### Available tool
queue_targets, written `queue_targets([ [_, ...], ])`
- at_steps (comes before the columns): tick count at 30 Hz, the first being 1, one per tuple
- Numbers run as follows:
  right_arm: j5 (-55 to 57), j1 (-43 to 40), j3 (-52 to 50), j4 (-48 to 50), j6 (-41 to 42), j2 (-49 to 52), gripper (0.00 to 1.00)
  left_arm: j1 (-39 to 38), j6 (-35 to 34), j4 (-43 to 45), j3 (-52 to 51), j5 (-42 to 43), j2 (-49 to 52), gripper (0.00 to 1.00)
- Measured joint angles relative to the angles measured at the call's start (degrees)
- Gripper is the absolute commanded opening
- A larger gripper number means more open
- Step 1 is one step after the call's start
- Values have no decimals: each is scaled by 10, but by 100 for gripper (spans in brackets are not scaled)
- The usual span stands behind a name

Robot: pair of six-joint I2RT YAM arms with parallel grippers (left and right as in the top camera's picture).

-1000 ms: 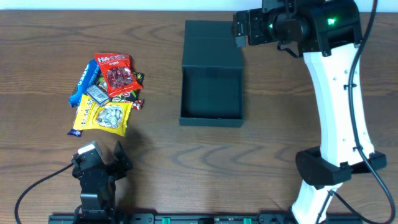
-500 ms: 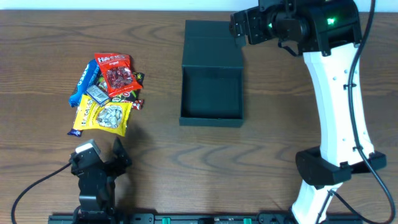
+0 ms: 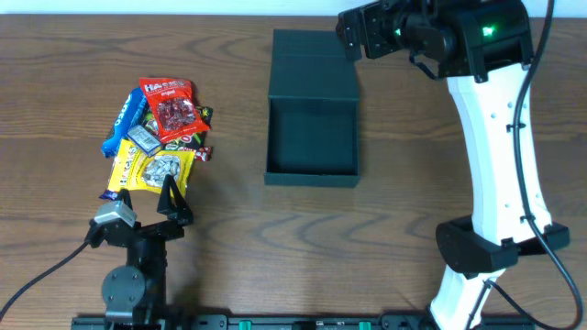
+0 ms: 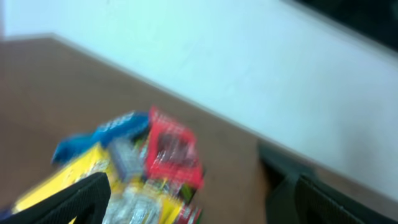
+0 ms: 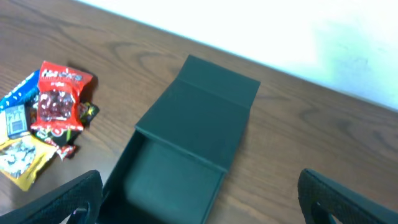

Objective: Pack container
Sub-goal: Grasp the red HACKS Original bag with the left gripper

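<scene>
The container (image 3: 312, 137) sits open near the middle of the worktop (image 3: 385, 229). Its lid (image 3: 315, 66) is folded back flat towards the far edge, and the box is empty inside. From the right wrist camera I see the same dark box (image 5: 180, 155) below me, hinge side away.

My right arm (image 3: 495, 137) reaches over the far right corner of the lid. Its jaws are spread wide with nothing between them, and only the two dark fingertips (image 5: 68, 199) show at the bottom corners of that view.

The snacks lie in a heap well to the left of the container. A red bag (image 3: 170, 108) is on top, with white lettering that starts "HA"; I cannot read the rest. Beside it are a blue packet (image 3: 124, 124) with white print too small to read, a small grey packet (image 3: 142, 137) and a yellow bag (image 3: 151, 172).

My left arm (image 3: 128, 266) is at the near edge. Its jaws are spread and empty, high above the yellow bag's near edge. The left wrist picture is blurred, with the fingertips (image 4: 74, 199) far apart.
</scene>
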Motion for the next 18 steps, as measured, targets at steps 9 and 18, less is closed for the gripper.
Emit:
queue_targets([
  [9,0,0,-1,10,-1,0,99,0,95,24,91,4,199,95],
  [18,-1,0,-2,6,-1,0,99,0,149,-151,418,2,587,95],
])
